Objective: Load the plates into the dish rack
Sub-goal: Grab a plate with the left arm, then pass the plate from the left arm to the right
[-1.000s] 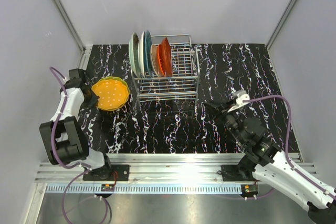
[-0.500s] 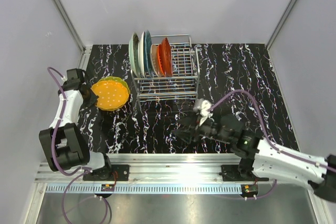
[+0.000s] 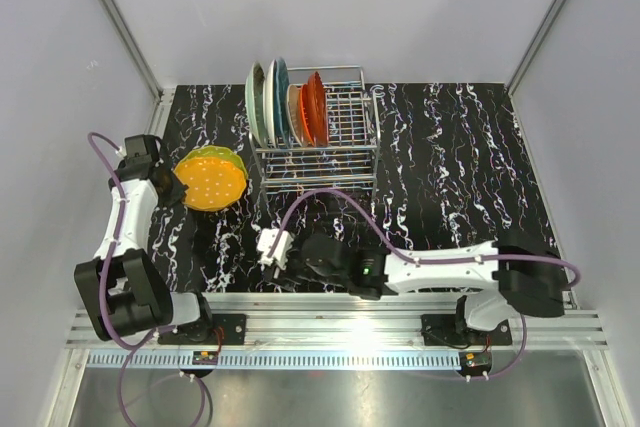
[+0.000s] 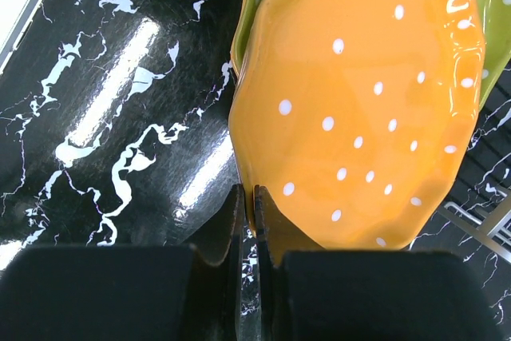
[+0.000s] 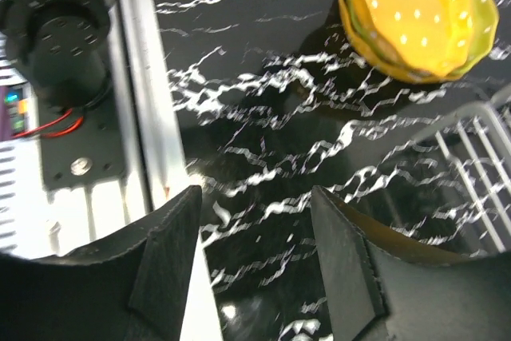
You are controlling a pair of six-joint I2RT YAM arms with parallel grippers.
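An orange plate (image 3: pixel 212 180) with white dots lies on a yellow-green plate (image 3: pixel 236 159) at the table's left. My left gripper (image 3: pixel 174 180) is shut on the orange plate's near rim; the left wrist view shows the fingers (image 4: pixel 236 213) pinching that rim of the orange plate (image 4: pixel 359 101), with the yellow-green plate (image 4: pixel 493 45) beneath. The chrome dish rack (image 3: pixel 340 159) holds mint green (image 3: pixel 257 102), teal (image 3: pixel 279 95), cream (image 3: pixel 295 110) and red-orange (image 3: pixel 315 107) plates upright. My right gripper (image 3: pixel 252 259) is open and empty, low over the table's front left (image 5: pixel 255 205).
The right arm stretches across the table's front, its cable looping up toward the rack. The aluminium front rail (image 3: pixel 330 312) and the left arm's base (image 5: pixel 56 29) lie close to the right gripper. White walls enclose the black marbled table (image 3: pixel 450 167). The right wrist view also shows the stacked plates (image 5: pixel 407 5) and a rack corner (image 5: pixel 479 137).
The right arm has swung from the right side across the front of the table to the left. The left gripper stays on the orange plate's rim, its arm shifted slightly.
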